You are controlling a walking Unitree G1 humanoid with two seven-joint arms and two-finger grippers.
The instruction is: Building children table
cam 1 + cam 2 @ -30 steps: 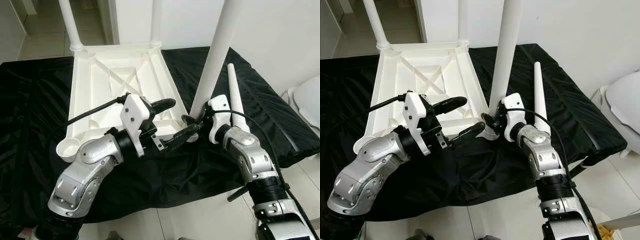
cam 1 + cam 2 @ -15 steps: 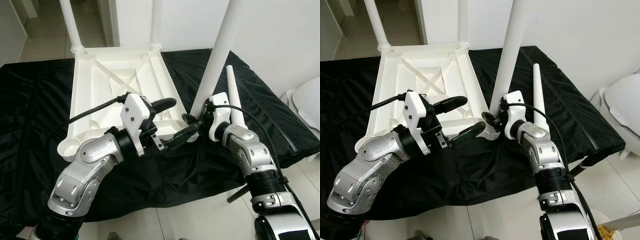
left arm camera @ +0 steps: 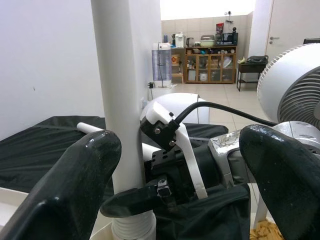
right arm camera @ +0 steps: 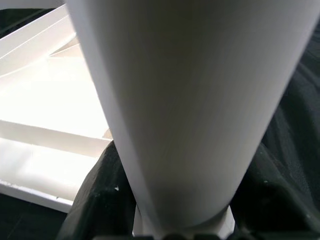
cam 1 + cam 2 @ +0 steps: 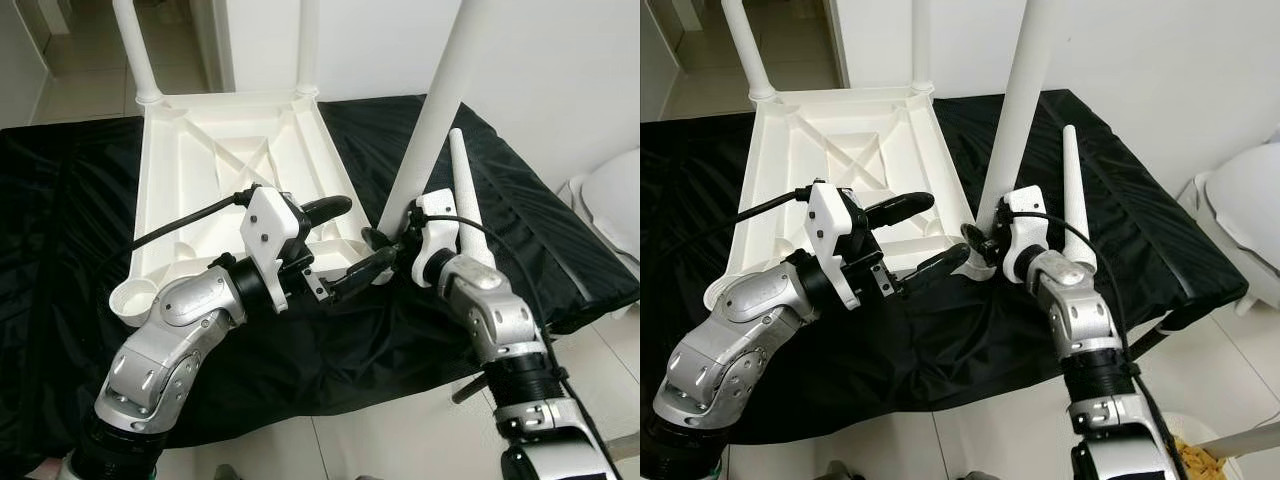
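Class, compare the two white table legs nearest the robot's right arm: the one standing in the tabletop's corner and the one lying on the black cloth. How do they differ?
The standing leg is upright in a corner socket of the tabletop; the loose leg lies on the black cloth, attached to nothing. The right gripper grips the standing leg's base; nothing holds the loose leg. Both are white and tapered.

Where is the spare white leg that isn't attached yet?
The loose leg lies on the black cloth to the robot's right, just beside the right gripper and the upturned table.
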